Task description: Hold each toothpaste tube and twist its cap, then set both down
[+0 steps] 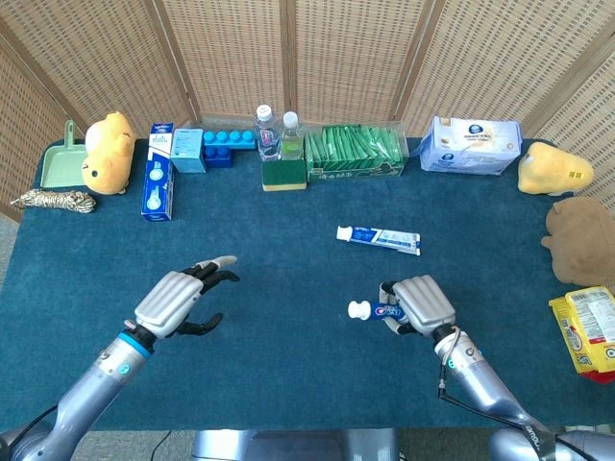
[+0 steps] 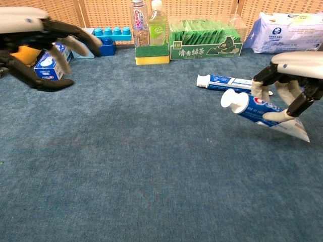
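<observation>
My right hand [image 1: 421,303] [image 2: 295,80] grips a blue toothpaste tube [image 2: 262,110] [image 1: 388,311] and holds it off the cloth, its white cap [image 2: 232,100] [image 1: 358,309] pointing left. The second tube [image 1: 379,237] [image 2: 229,81] lies flat on the blue table [image 1: 279,230] just behind it, white cap to the left. My left hand [image 1: 180,297] [image 2: 38,43] hovers open over the left middle of the table, fingers spread toward the right, well apart from both tubes.
Along the back edge stand a blue box [image 1: 158,184], blue bricks [image 1: 229,146], two bottles behind a sponge [image 1: 282,144], a green tea-packet box [image 1: 356,154] and a tissue pack [image 1: 471,146]. Plush toys sit at the far left [image 1: 106,152] and right [image 1: 554,169].
</observation>
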Action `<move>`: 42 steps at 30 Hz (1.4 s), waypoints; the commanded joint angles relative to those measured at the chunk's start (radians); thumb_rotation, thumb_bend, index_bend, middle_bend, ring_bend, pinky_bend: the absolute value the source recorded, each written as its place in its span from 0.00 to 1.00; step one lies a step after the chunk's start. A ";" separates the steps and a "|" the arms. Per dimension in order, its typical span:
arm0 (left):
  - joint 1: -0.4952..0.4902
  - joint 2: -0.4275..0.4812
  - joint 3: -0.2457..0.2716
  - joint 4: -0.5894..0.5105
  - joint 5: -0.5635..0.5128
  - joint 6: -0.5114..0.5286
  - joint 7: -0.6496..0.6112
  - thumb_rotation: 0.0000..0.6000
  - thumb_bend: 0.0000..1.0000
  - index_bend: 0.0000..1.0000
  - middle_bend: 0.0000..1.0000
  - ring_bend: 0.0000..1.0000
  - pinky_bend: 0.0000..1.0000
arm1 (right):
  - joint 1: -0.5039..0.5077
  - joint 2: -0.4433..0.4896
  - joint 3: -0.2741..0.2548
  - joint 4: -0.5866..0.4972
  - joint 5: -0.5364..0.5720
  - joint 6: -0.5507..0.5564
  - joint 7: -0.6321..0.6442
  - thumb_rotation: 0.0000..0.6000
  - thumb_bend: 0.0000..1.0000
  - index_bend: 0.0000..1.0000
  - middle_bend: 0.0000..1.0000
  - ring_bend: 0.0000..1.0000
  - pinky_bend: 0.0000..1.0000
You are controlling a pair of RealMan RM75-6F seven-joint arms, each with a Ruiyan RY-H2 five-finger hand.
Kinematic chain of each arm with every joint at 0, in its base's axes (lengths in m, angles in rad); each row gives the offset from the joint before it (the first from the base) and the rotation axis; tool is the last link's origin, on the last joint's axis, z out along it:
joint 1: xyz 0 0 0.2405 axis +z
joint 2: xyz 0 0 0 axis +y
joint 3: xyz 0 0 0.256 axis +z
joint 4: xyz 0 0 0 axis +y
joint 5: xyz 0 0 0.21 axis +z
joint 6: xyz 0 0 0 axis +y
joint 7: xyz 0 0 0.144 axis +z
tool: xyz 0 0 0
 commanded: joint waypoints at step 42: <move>-0.340 -0.464 0.047 0.187 -0.210 0.111 0.380 1.00 0.34 0.27 0.06 0.00 0.27 | 0.073 -0.028 -0.014 -0.077 0.104 0.033 -0.090 1.00 0.43 0.89 0.74 0.69 0.68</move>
